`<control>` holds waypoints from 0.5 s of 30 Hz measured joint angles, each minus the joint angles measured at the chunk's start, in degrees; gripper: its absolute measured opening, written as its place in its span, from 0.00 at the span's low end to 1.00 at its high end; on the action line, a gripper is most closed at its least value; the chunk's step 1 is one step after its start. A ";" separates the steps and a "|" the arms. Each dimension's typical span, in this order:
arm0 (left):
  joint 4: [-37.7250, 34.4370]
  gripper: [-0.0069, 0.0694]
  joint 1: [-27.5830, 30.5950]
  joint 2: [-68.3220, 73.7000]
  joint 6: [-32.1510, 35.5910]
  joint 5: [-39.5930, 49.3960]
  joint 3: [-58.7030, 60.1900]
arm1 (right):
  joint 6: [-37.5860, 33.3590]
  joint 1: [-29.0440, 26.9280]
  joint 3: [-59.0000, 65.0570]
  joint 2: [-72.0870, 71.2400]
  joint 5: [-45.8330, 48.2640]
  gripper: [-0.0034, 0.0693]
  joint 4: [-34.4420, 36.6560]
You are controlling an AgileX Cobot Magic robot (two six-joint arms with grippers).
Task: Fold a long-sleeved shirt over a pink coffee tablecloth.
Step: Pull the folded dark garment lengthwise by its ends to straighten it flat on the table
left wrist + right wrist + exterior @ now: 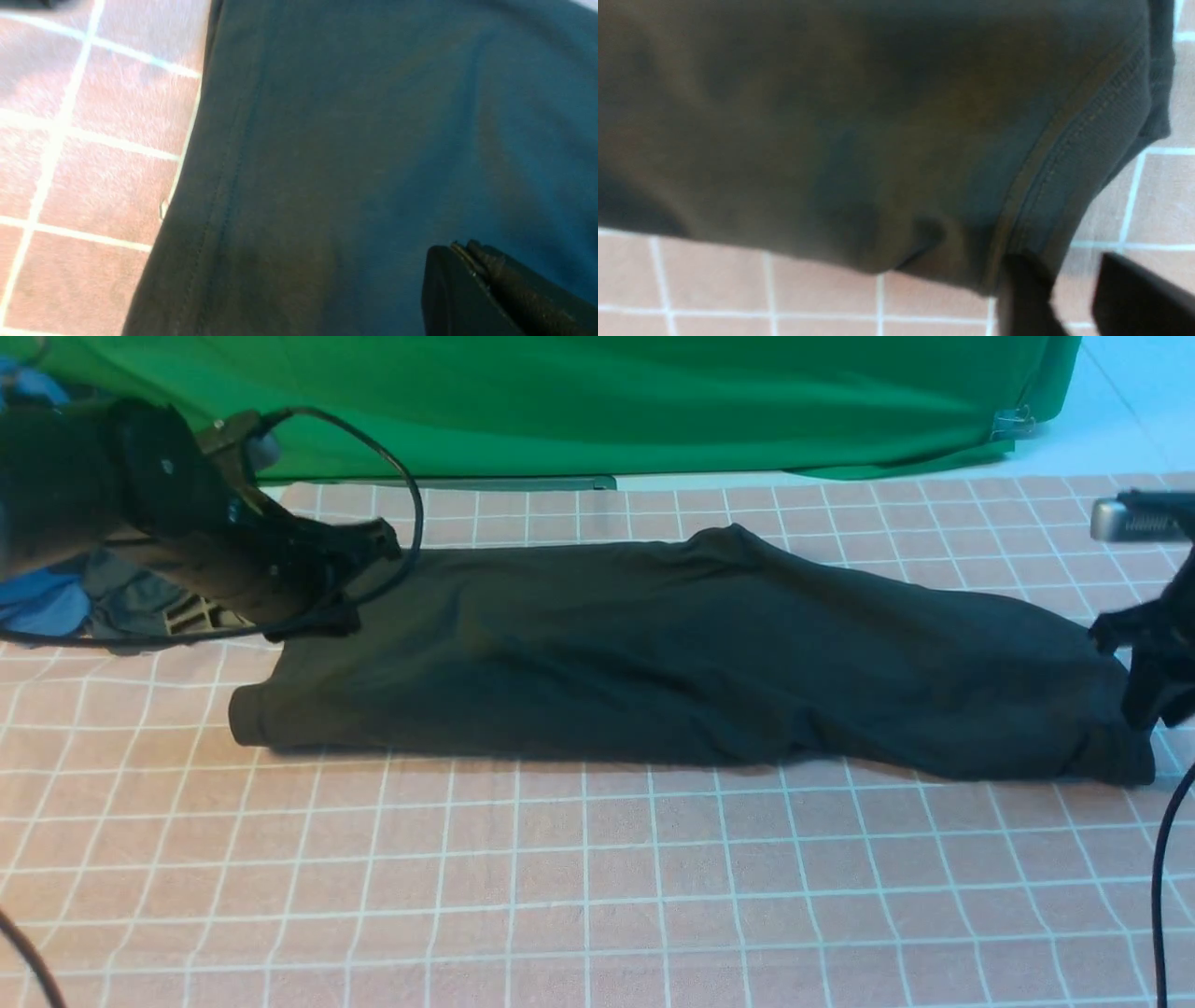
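Left claw [378, 543] is clamped shut at the left end of the long-sleeved shirt [672, 653], can't tell if it's actually pinching fabric. The shirt's a long bundle lying across the pink coffee tablecloth [597, 896], nearer the counter's far edge. Right claw [1064, 263] sits partly open beside the ribbed edge, holding nothing. My worry: a one-sided pull drags the bundle crooked.

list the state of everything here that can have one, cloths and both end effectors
black long-sleeved knit shirt, folded into a long band, lying across the tablecloth
pink tablecloth with white grid lines, spread out flat
plain green cloth, draped at the back
left end effector, shut, over the shirt's left end
right end effector, open, at the shirt's ribbed edge
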 joint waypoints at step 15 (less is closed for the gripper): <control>-0.58 0.11 0.00 8.46 0.45 -1.44 0.05 | -0.89 -0.28 0.95 5.07 -2.12 0.18 1.77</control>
